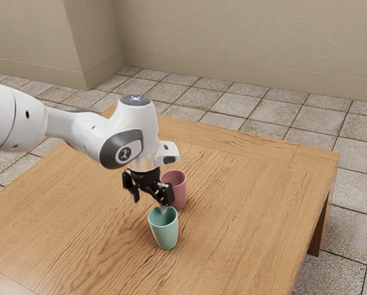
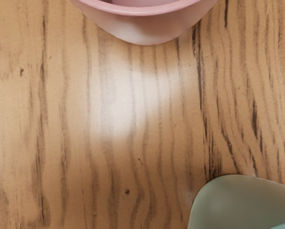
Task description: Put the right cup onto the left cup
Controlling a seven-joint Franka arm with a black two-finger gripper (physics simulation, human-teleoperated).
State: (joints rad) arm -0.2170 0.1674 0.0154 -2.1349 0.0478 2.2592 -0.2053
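1. I'm looking at a wooden table (image 1: 244, 203), honey-brown, with dark, wavy grain running along its top and a plainer band of boards along its far edge.
2. From over the hand, the wood between the cups has dark streaks, a few small knots and a pale, bright patch (image 2: 118, 95), like light caught on the surface.
3. One squared table leg (image 1: 319, 230) goes down to the floor (image 1: 352, 157), which is laid with rough grey stone tiles and darker joints.
4. Behind stands a plain beige wall (image 1: 244, 37) with a low skirting (image 1: 232, 81) along its foot; towards the exterior view's left, a thick section of it juts into the room.
5. The white arm (image 1: 78, 126) comes in from the exterior view's left, its black gripper (image 1: 149, 204) pointing down over the table.
6. The gripper's fingers stand wide apart with nothing caught between them; one tip is at the mouth of the green cup (image 1: 165, 232), though I can't tell whether it touches.
7. That green cup stands upright on the wood, on the side nearer the exterior camera.
8. The pink cup (image 1: 178, 189) is upright too, farther back, near the green one but apart from it.
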